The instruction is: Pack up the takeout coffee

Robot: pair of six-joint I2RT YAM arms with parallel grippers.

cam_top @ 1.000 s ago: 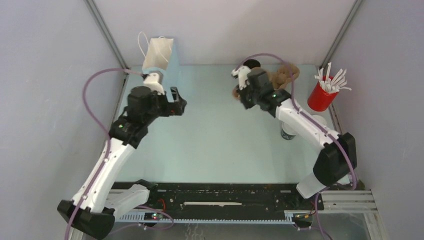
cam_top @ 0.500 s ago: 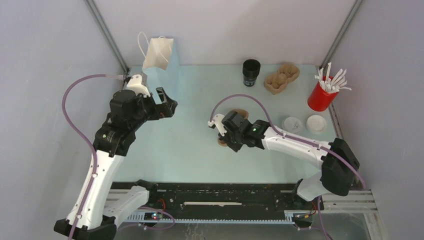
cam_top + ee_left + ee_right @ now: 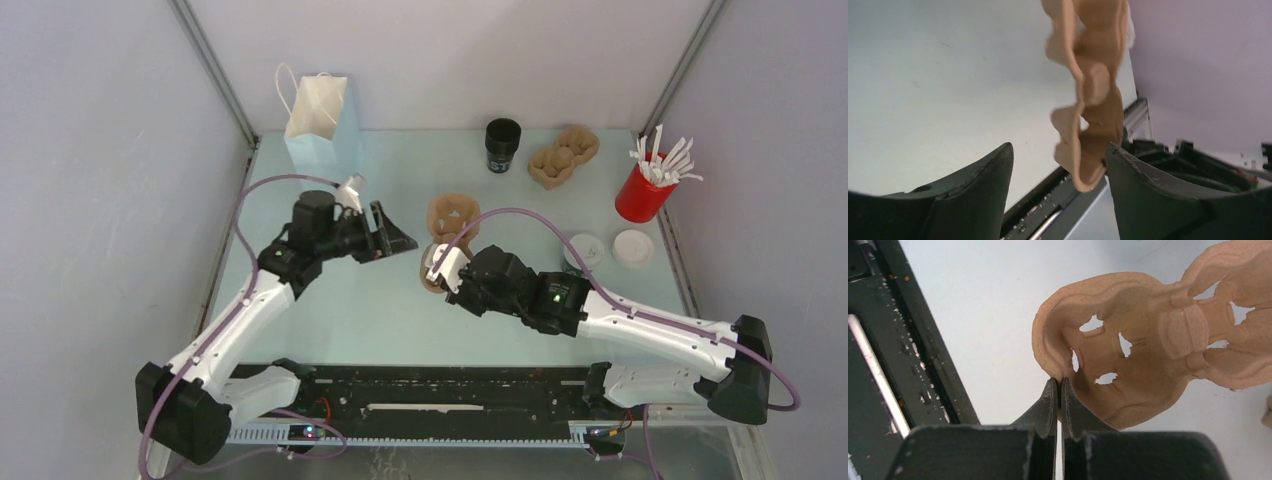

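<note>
1. At the near rim of the brown moulded-pulp cup carrier (image 3: 1148, 340), the right gripper (image 3: 1058, 385) has its jaws pinched tight on the edge.
2. Left of that carrier, the left gripper (image 3: 1059, 150) holds its jaws wide. The carrier's end shows between them, and I cannot tell whether they touch it.
3. Right of the carrier, the takeout coffee (image 3: 582, 250), a black cup under a white domed lid, stands on the pale table (image 3: 350, 300), partly behind the right arm.
4. Beyond the carrier, a lidless black cup (image 3: 502, 143) stands at the back.
</note>
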